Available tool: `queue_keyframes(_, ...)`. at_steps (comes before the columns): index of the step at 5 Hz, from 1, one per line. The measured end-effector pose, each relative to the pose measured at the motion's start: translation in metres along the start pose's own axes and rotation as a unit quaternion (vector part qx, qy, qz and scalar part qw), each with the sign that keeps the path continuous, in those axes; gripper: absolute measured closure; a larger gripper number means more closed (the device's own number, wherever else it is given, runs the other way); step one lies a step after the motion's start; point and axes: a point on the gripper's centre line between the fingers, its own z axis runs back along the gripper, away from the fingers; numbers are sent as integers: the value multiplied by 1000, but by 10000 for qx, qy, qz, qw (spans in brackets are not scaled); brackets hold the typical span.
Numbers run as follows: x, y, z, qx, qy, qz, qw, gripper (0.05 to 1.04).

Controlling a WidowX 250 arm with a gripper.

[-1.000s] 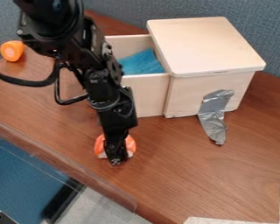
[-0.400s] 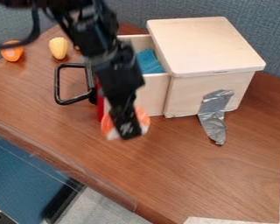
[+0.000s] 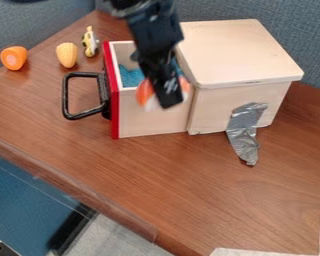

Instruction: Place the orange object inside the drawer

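My black gripper (image 3: 164, 102) hangs in front of the near wall of the pulled-out drawer (image 3: 149, 119), at its upper edge. It is shut on the orange object (image 3: 144, 92), whose orange and white parts show on both sides of the fingers. The drawer has a red front edge and a black handle, and a blue lining inside. The arm hides part of the drawer's opening.
The wooden box body (image 3: 236, 52) stands right of the drawer, with silver tape (image 3: 245, 132) on its side. An orange carrot piece (image 3: 14, 58), yellow corn (image 3: 66, 55) and a small yellow toy (image 3: 90, 42) lie at the upper left.
The gripper has risen from the table and moved up the view towards the drawer, carrying the orange object with it. The drawer's handle and red edge have come out from behind the arm.
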Motion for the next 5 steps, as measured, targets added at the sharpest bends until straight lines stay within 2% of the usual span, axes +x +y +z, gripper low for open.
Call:
queue_keyframes(1, 13, 25, 4, 137, -23, 269, 9995, 515)
queue_keyframes(2, 15, 52, 4, 272, 47, 533, 9982, 515)
queue_keyframes(3, 9, 67, 9, 443, 116, 684, 9966, 515)
queue_keyframes(5, -9, 81, 2, 796, 405, 822, 9926, 515)
